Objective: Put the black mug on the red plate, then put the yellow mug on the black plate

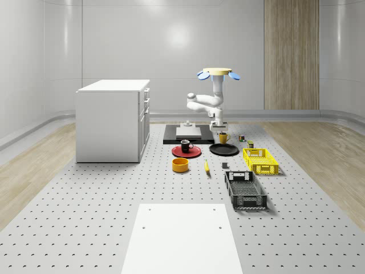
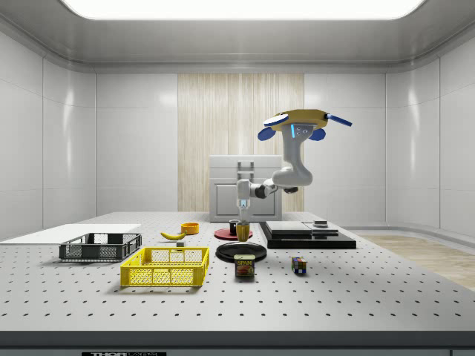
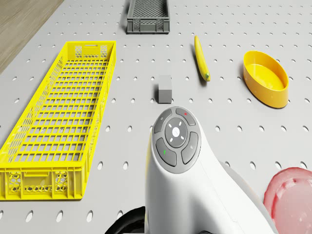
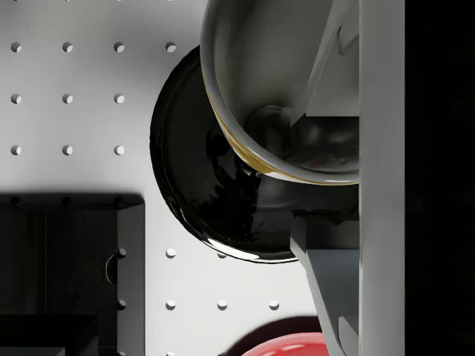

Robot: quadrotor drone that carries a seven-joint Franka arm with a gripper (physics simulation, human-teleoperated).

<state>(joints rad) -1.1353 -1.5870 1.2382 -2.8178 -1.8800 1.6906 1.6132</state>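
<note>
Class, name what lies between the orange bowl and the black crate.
In the whole-scene view, a banana and a small grey block lie between the orange bowl and the black crate.

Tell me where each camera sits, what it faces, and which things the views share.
Whole-scene: high, off the robot; shows the drone hovering, arm, yellow mug.
Side: table height; drone, arm.
Drone: forward-down; arm link, yellow crate.
Wrist: along the fingers; yellow mug held over the black plate.
Shared: whole-scene and side both show the plate and mug.
</note>
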